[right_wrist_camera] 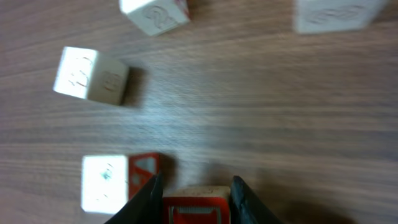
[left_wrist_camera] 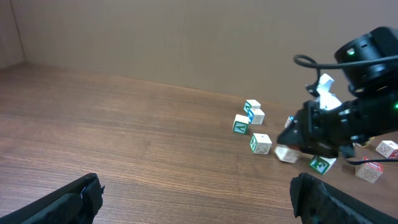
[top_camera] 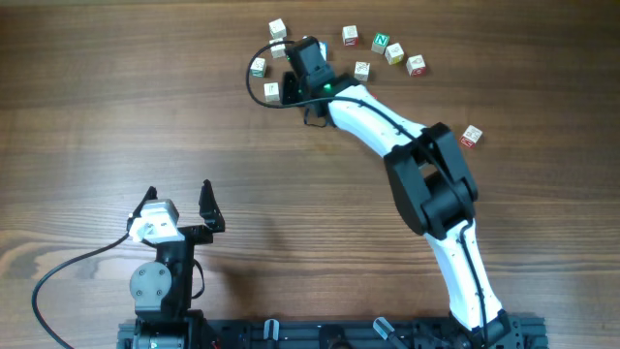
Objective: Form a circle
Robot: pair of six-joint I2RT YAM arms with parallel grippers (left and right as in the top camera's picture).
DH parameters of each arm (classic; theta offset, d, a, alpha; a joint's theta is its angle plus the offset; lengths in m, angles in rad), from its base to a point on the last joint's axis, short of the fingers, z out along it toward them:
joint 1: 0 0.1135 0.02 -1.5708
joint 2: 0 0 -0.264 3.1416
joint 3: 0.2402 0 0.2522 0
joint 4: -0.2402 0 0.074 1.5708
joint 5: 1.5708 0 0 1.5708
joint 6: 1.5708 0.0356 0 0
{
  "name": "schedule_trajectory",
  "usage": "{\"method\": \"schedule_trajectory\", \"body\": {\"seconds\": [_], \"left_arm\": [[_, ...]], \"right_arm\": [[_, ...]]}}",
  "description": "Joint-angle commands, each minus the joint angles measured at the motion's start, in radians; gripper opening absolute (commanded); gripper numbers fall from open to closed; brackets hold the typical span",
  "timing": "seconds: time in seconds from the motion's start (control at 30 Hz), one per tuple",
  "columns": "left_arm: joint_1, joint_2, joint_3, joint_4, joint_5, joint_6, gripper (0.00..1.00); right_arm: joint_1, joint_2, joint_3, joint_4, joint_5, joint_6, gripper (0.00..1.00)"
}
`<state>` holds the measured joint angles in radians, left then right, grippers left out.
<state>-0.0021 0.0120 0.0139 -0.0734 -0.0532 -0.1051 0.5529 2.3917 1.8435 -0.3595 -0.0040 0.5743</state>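
Observation:
Several small letter blocks lie in a loose arc at the far side of the wooden table, from one cream block at the back left to a white block with a red letter on the right. My right gripper reaches into the left part of that arc. Its fingers press both sides of a red-faced block. Just left of it sits a white block with a red side. My left gripper hangs open near the front of the table, with only bare wood between its fingers.
One red-and-white block lies apart at the right, beside the right arm's elbow. A black cable loops from the right wrist past the left blocks. The left wrist view shows the same blocks far ahead.

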Motion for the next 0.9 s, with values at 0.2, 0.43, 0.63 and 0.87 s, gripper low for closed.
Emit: {"method": "schedule_trajectory", "body": {"seconds": [0.2, 0.43, 0.63, 0.87], "left_arm": [[0.008, -0.009, -0.008, 0.004, 0.012, 0.023, 1.00], [0.008, -0.009, -0.008, 0.004, 0.011, 0.023, 1.00], [0.008, -0.009, -0.008, 0.004, 0.012, 0.023, 1.00], [0.008, -0.009, -0.008, 0.004, 0.012, 0.023, 1.00]], "right_arm": [[-0.095, -0.373, 0.002, -0.305, 0.041, -0.161, 0.19], [-0.270, -0.522, 0.002, -0.657, 0.192, -0.145, 0.20], [-0.568, -0.520, -0.005, -0.880, 0.192, -0.153, 0.19], [-0.803, -0.520, -0.090, -0.816, 0.187, -0.290, 0.20]]}}
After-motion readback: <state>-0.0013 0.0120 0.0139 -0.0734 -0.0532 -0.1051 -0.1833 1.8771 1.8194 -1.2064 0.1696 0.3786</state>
